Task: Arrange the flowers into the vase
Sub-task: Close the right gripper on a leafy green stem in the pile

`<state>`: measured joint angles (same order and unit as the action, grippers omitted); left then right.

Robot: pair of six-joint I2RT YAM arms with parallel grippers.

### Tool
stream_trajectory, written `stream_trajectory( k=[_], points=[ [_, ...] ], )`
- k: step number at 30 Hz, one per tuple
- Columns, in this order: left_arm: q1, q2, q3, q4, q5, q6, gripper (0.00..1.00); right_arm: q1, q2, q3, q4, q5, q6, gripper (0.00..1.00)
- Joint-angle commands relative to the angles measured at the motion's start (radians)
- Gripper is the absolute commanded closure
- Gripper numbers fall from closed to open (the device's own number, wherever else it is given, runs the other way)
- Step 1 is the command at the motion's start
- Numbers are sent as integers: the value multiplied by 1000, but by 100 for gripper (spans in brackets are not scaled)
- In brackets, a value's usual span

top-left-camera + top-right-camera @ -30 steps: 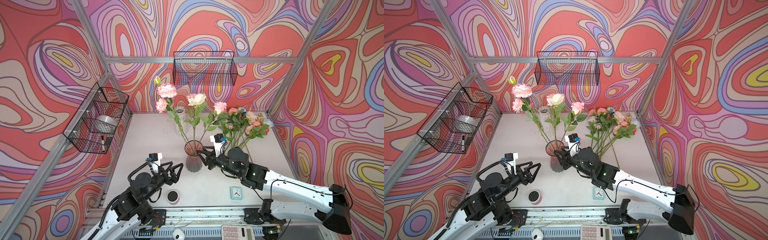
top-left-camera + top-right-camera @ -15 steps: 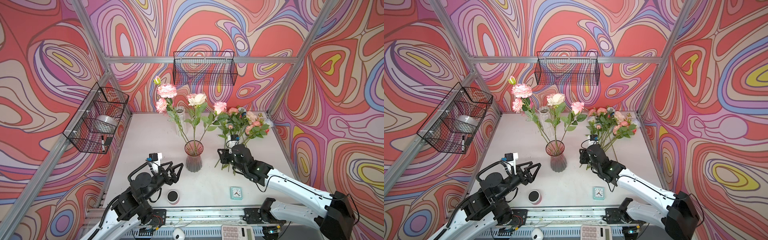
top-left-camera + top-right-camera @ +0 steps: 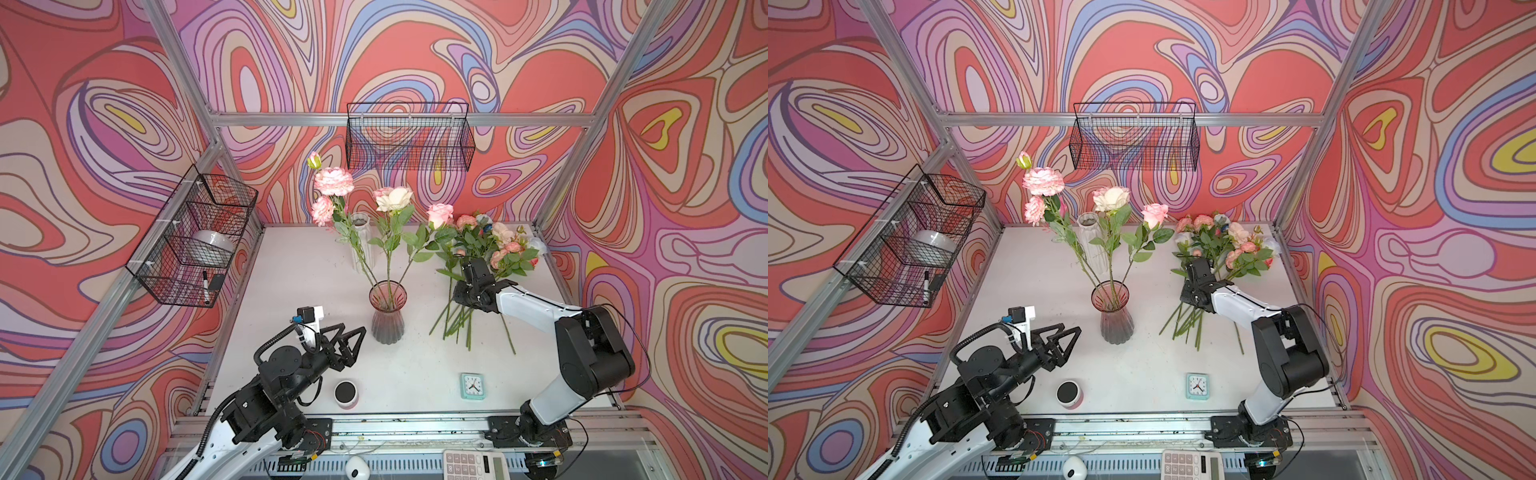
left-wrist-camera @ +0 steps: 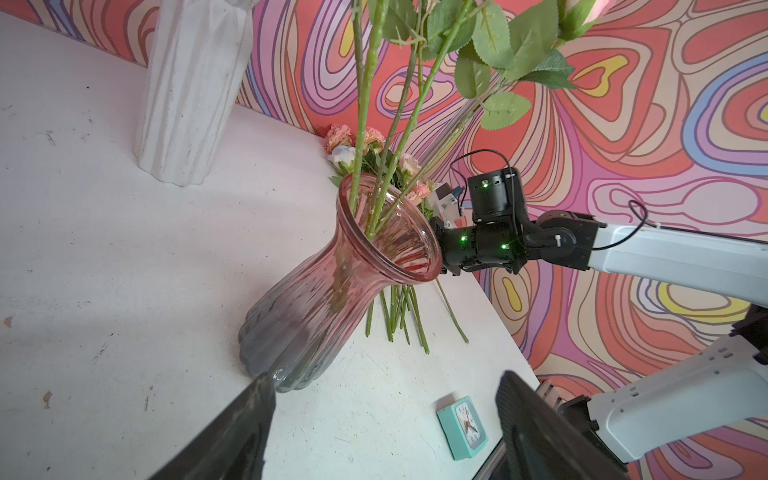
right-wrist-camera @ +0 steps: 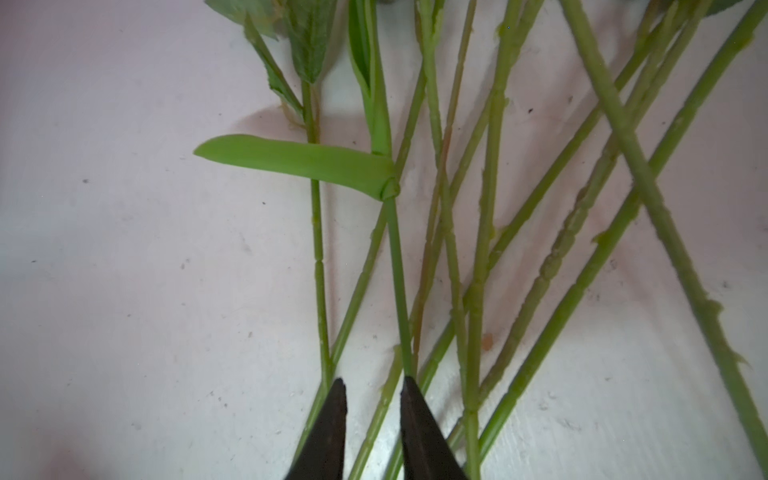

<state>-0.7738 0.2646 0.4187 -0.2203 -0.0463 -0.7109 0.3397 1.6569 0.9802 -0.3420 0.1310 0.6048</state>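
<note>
**A:** What sits closest to the front?

**B:** A calculator [image 3: 473,464] at the very edge. Past it, a small pink cylinder [image 3: 346,392] with a dark top and a teal clock [image 3: 472,385] rest on the white table [image 3: 299,291].

**A:** And the left gripper [image 3: 354,329]?

**B:** It hovers just beside the foot of the glass vase [image 3: 387,316], jaws spread wide, holding nothing.

**A:** The vase itself?

**B:** Pink glass, upright in mid-table. Pink and cream flowers [image 3: 392,199] stand in it, their stems fanning apart.

**A:** Where is the right gripper [image 5: 373,380]?

**B:** To the right of the vase, down on the stems [image 5: 482,249] of the loose flowers [image 3: 490,245]. Those lie bundled on the table, heads toward the back right corner. The fingers stand a narrow gap apart. One stem meets a fingertip and another runs under the gap. I cannot tell whether anything is pinched.

**A:** Farther back?

**B:** A white ribbed vase [image 4: 187,83] stands behind the glass one. One wire basket [image 3: 195,241] hangs on the left wall and another basket [image 3: 409,137] on the back wall.
</note>
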Motion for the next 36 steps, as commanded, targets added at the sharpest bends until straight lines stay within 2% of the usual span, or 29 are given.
stream_trajectory(
  k=[1,12,22,26,29,36],
  points=[
    [-7,-23,-2,-21,-6,-9,15,-12,21,29,-28,33,-19,77],
    [-7,-24,-5,-24,-9,-7,15,-41,101,63,-13,14,-36,78],
    [-7,-33,-6,-31,-12,-8,15,-44,147,71,-1,5,-47,93],
    [-8,-30,-6,-27,-9,-9,15,-44,153,68,0,4,-52,93],
    [-7,-27,-6,-22,-6,-11,15,-44,139,60,4,9,-56,100],
    [-7,-18,-2,-12,5,-13,14,-43,-3,10,27,26,-78,100]
  ],
)
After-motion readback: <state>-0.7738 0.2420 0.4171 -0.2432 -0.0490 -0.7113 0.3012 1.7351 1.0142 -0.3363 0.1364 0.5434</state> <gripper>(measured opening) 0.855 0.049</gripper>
